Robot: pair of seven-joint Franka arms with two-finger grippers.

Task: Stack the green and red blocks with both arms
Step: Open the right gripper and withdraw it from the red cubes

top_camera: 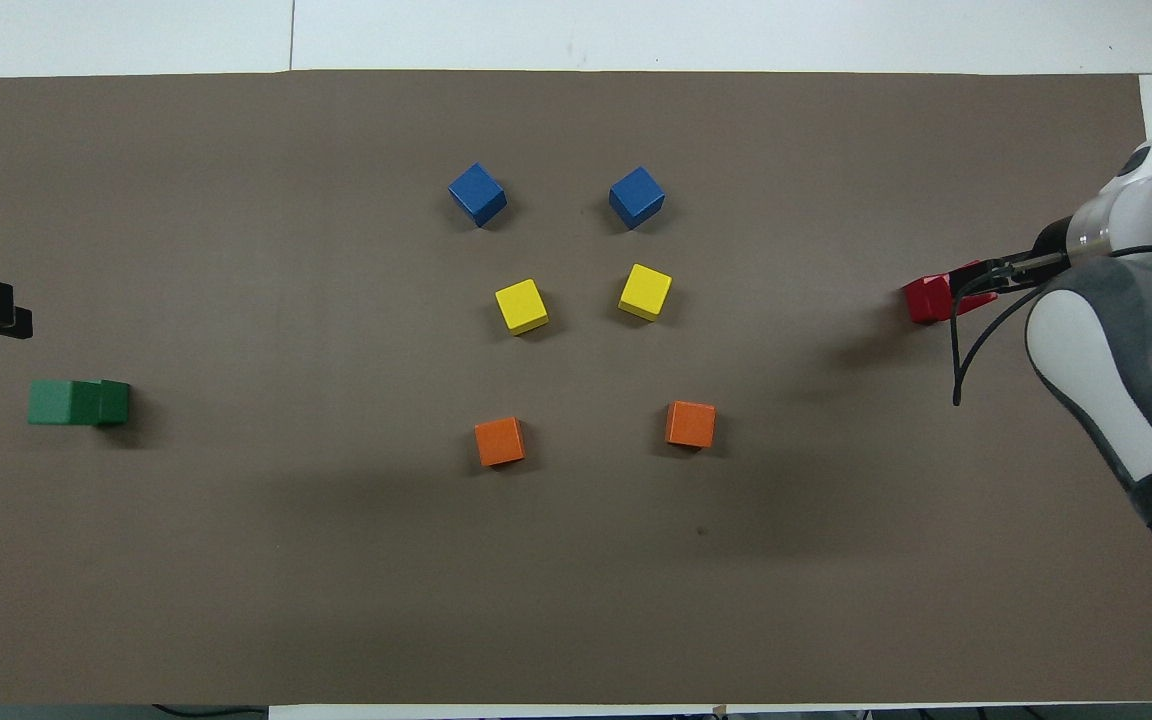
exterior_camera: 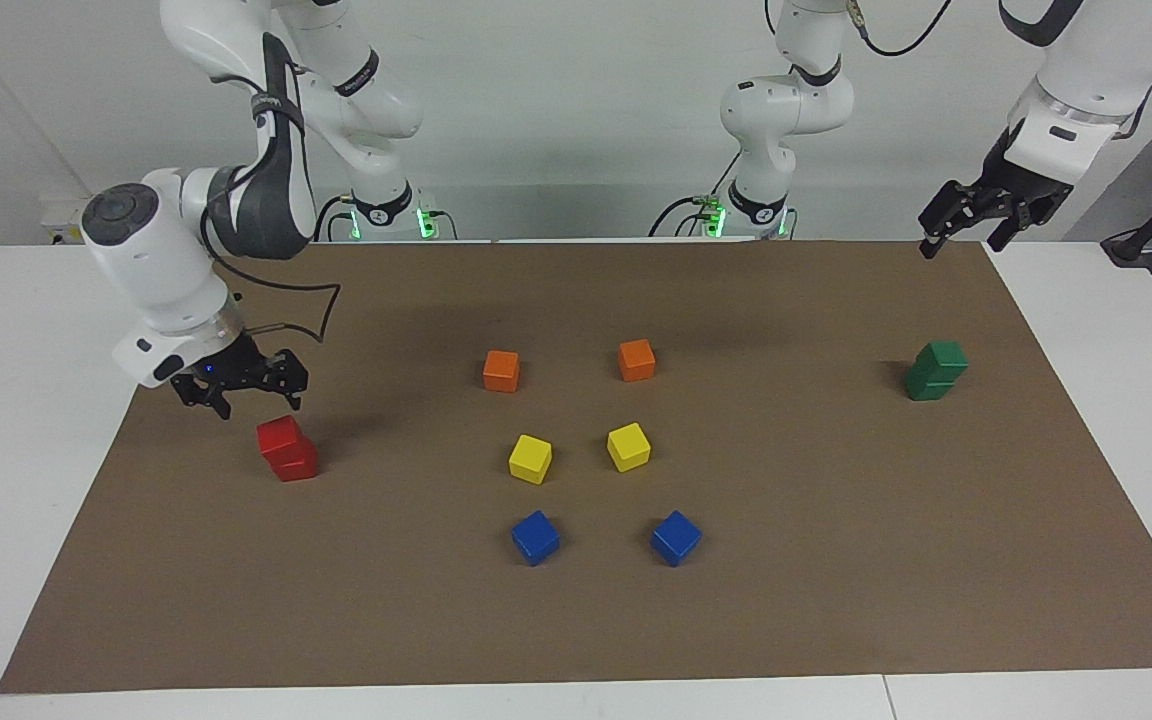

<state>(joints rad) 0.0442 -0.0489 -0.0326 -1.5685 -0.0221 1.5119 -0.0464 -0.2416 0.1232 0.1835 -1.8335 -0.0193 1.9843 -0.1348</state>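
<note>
Both arms (exterior_camera: 186, 240) are showing glossy white shells with dark grey joint bands and black cables looping alongside. Green lights are glowing at their bases, and small black grippers (exterior_camera: 236, 385) are tipping each wrist.
</note>
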